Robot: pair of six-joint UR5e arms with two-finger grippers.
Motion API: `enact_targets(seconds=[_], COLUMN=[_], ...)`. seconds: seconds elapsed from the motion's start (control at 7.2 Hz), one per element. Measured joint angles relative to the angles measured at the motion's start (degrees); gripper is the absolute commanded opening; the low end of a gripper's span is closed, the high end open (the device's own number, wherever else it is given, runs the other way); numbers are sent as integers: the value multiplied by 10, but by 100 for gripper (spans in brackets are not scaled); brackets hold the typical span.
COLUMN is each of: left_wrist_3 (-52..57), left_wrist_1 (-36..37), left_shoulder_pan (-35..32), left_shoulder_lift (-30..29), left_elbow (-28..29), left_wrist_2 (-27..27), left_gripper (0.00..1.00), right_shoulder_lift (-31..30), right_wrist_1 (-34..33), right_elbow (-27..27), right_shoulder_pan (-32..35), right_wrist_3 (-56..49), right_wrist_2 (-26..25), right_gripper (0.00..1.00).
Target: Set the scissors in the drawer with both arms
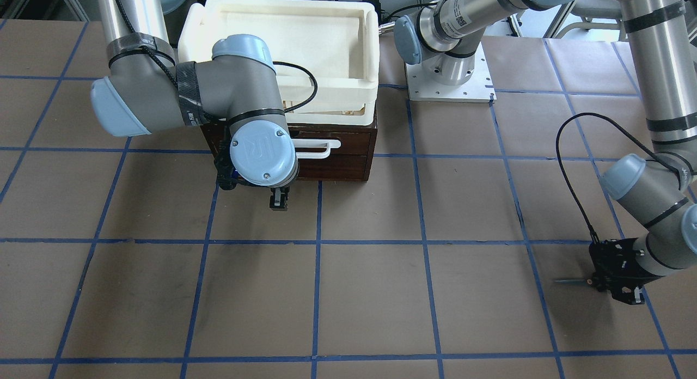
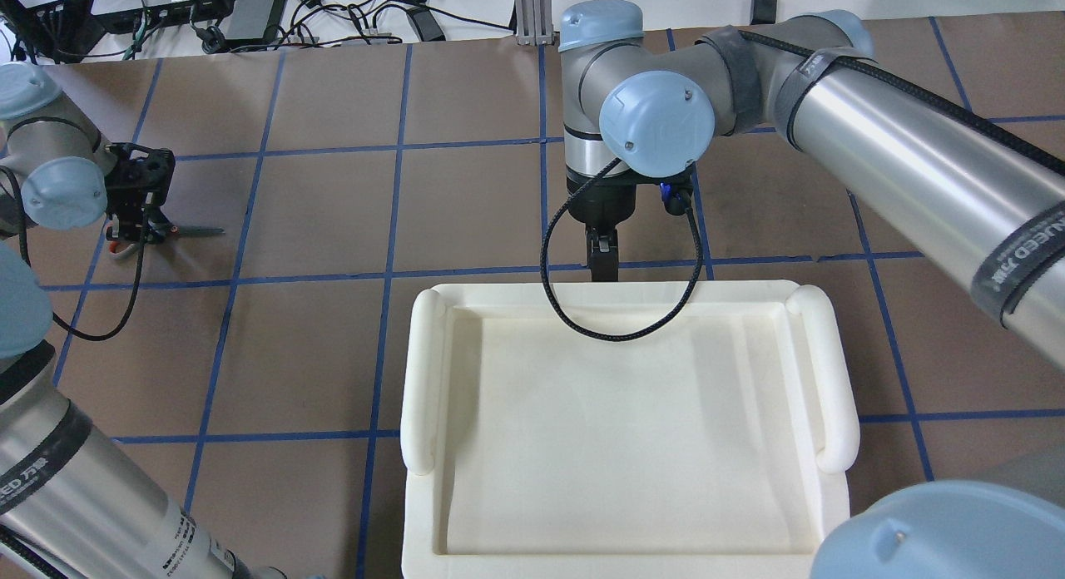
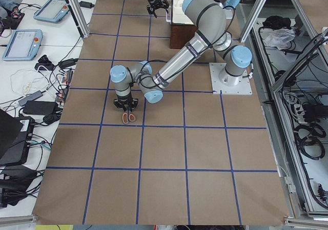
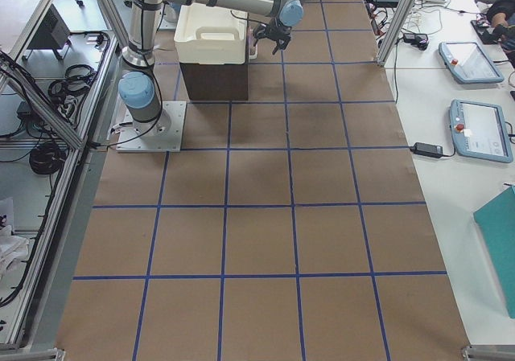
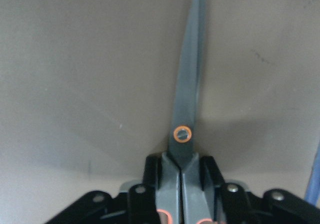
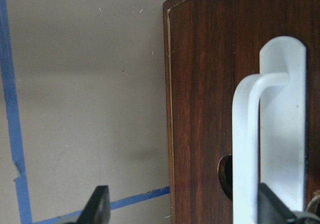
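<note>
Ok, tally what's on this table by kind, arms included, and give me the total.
robot arms: 2 (left arm, right arm)
scissors: 1
drawer box: 1
white foam tray: 1
Total: 5

The table (image 2: 333,213) was covered in brown paper, marked off into big squares by blue tape lines (image 1: 317,292). A dark wooden cabinet (image 1: 348,169) stood on it toward the robot's side. Near that, a white plate (image 1: 479,89) lay flat, carrying an arm's base. Out at the robot's left end the scissors (image 2: 200,230) pointed along the surface, pinched in the left gripper (image 5: 180,176). Whether they touched the paper I couldn't tell.
</note>
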Motion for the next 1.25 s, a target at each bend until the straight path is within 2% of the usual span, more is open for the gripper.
enact_targets(seconds=[0.28, 1.25], left_wrist_3=[0, -11], left_wrist_1=[0, -1], left_shoulder_pan=[-1, -19], left_shoulder_lift=[1, 31], left_elbow=[0, 0], left_wrist_2=[-1, 0], left_gripper=[0, 0], right_shoulder_lift=[4, 7], right_wrist_1=[-3, -24], right_elbow=[2, 17], right_shoulder_pan=[0, 0], right_wrist_3=[-2, -30], right_wrist_2=[0, -1], right_gripper=[100, 100])
